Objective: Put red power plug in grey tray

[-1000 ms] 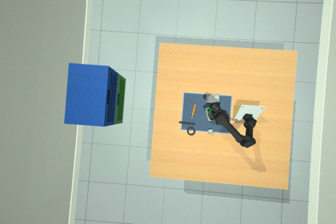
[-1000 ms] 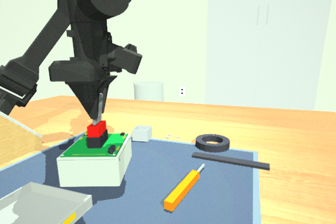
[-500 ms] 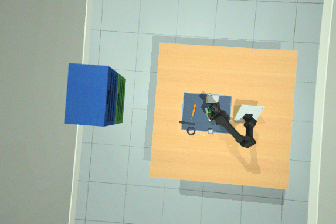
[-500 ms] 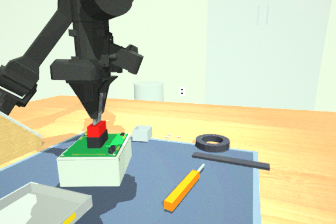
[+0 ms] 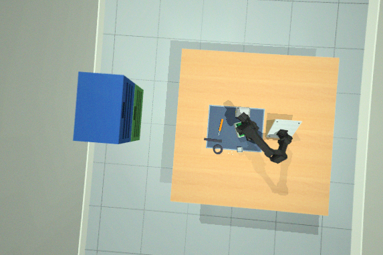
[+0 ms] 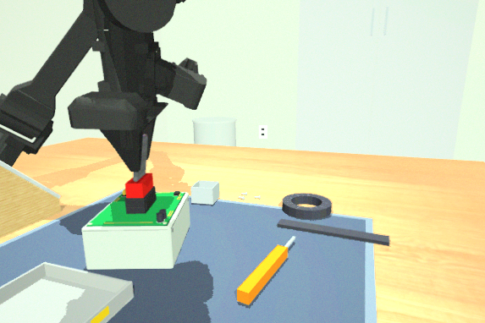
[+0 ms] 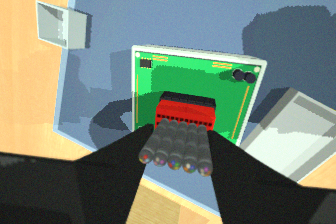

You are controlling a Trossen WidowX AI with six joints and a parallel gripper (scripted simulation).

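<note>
The red power plug (image 6: 136,190) (image 7: 185,109) sits on the black socket (image 6: 137,205) (image 7: 190,99) on the green circuit board (image 6: 111,215) (image 7: 200,80). Grey cable stubs (image 7: 175,150) rise from its top. My gripper (image 6: 136,172) (image 7: 179,133) is shut on the red plug at its cable end, one finger at each side in the wrist view. The fingers partly hide the plug's ends, and its exact seating in the socket cannot be told. The grey tray (image 5: 242,109) (image 6: 117,289) (image 7: 270,119) lies beside the board's white base (image 6: 128,249).
A small open box (image 5: 239,149) (image 6: 205,194) (image 7: 77,30) stands at the blue mat's edge. An orange screwdriver (image 5: 220,125) (image 6: 263,275), a black bar (image 5: 212,139) (image 6: 335,232) and a black ring (image 6: 307,212) lie farther off. A tilted panel (image 5: 285,128) (image 6: 18,203) stands near the arm's base.
</note>
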